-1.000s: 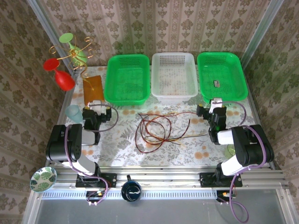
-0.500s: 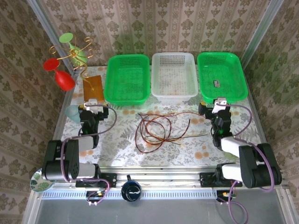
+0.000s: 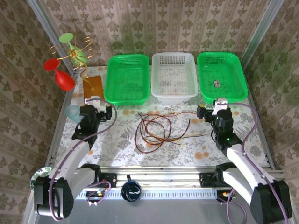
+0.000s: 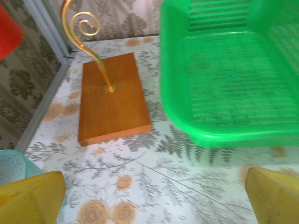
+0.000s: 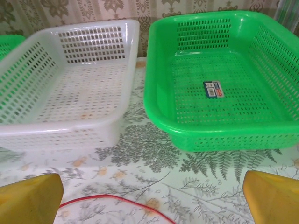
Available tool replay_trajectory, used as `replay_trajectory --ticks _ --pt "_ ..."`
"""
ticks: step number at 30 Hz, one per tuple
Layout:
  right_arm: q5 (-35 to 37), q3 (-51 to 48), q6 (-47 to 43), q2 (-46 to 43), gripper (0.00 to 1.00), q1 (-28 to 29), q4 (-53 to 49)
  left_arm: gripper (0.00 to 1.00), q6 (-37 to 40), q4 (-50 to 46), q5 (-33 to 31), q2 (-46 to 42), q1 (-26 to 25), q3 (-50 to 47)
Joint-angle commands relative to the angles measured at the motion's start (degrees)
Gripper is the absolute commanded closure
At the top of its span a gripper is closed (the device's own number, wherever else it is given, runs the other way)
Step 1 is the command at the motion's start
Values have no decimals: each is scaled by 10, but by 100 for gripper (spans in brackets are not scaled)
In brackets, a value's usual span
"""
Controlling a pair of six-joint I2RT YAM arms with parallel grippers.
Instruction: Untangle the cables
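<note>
Arms have unfolded forward. Left gripper (image 4: pixel 154 200) and right gripper (image 5: pixel 152 198) are both released and empty. Cables (image 3: pixel 156 130) sit between them untouched, so untangling hasn't started.

In the left wrist view the left green basket (image 4: pixel 224 88) runs off the top and right edges. The gold wire stand (image 4: pixel 86 37) is cut off just above its curl, and a red glass (image 4: pixel 8 28) is clipped by the corner. A pale teal cup (image 4: pixel 14 163) sits partly behind the left jaws, whose yellow tips the bottom edge crops. In the right wrist view the white basket (image 5: pixel 70 126) is cut at the left and the right green basket (image 5: pixel 219 135) at the right. The print on its label (image 5: pixel 212 88) is too small to read. A red cable (image 5: pixel 117 199) leaves by the bottom edge between the cropped right jaws. From above, the cables (image 3: pixel 156 130) cross too finely to tell which strand lies on top, and the left arm hides part of a patterned bowl (image 3: pixel 38 171).
</note>
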Motion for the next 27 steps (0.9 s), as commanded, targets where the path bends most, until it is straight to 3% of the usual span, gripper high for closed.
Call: replay_trajectory --ticks 1,6,10,14,22,27 --pt "0 50 82 -32 0 10 -182 4 -54 -197 17 -26 -35 47" --pt "-81 123 166 9 1 22 -321 13 -129 -272 48 -26 -116 81" --pt "-144 140 235 49 1 46 -315 17 -159 -257 84 16 -199 81" --pt "-167 158 269 103 0 81 -286 19 -175 -226 74 76 -259 88" --pt "-182 210 274 191 0 117 -272 34 -216 -154 102 219 -271 106" --pt "-186 227 269 209 0 120 -273 53 -225 -146 129 310 -269 147"
